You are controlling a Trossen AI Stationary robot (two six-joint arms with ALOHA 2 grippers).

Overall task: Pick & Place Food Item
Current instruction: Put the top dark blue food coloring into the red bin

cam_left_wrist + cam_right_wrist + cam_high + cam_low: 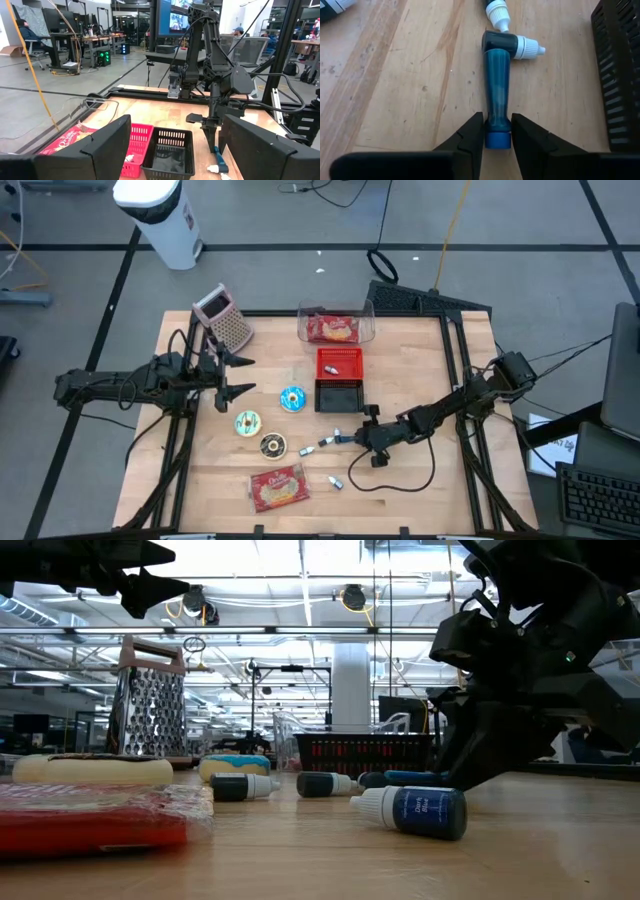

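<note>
A translucent blue tube [497,90] lies flat on the wooden table near its middle, its dark-blue cap end toward my right gripper [497,131] and its far end against a dark dropper bottle [512,46]. My right gripper [362,438] slants down over the table, its fingers closed in on the tube's cap end. In the low view the tube [408,778] lies on the wood under that gripper. At the table's left side, my left gripper [238,376] stands open and level above the table, holding nothing. My right gripper has the blue tube's cap end [497,140] between its two fingers, one finger [472,132] on each long side. The fingers slant down from the table's right side and lie along the tube. The tube lies flat on the table.
A black basket [337,395] and a red basket [339,364] stand just beyond the tube, with a clear box of red packets [335,328] behind. A grater [225,315], round discs [291,398], a red wrapped packet [278,488] and loose dropper bottles [415,812] lie around.
</note>
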